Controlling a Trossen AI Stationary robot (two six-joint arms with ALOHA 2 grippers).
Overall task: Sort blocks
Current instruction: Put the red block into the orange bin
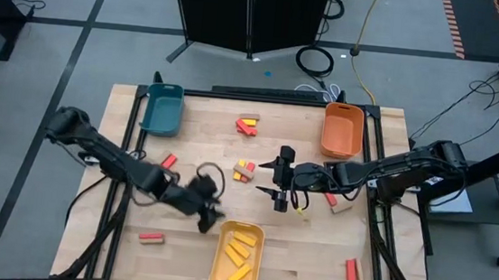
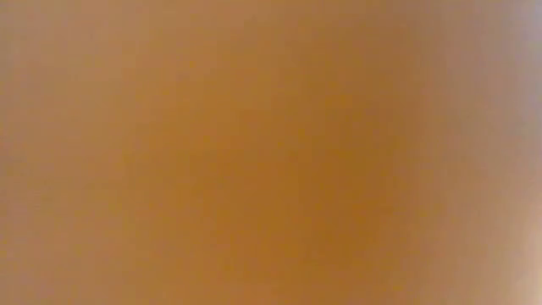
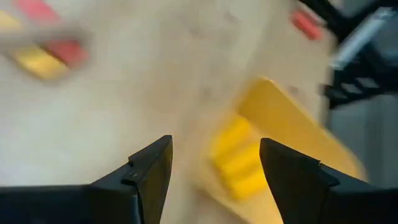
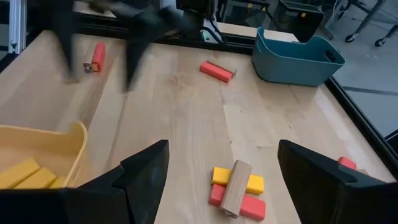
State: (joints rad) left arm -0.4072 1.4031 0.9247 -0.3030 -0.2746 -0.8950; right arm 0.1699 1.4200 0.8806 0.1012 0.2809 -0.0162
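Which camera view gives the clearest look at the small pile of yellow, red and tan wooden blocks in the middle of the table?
The right wrist view: the pile lies close, the tan bar across the yellow and red ones. The high view shows it small; the left wrist view blurs it; the low view shows nothing.

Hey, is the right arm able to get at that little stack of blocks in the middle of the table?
Probably yes: the right gripper is open, and the block stack lies just ahead with nothing between.
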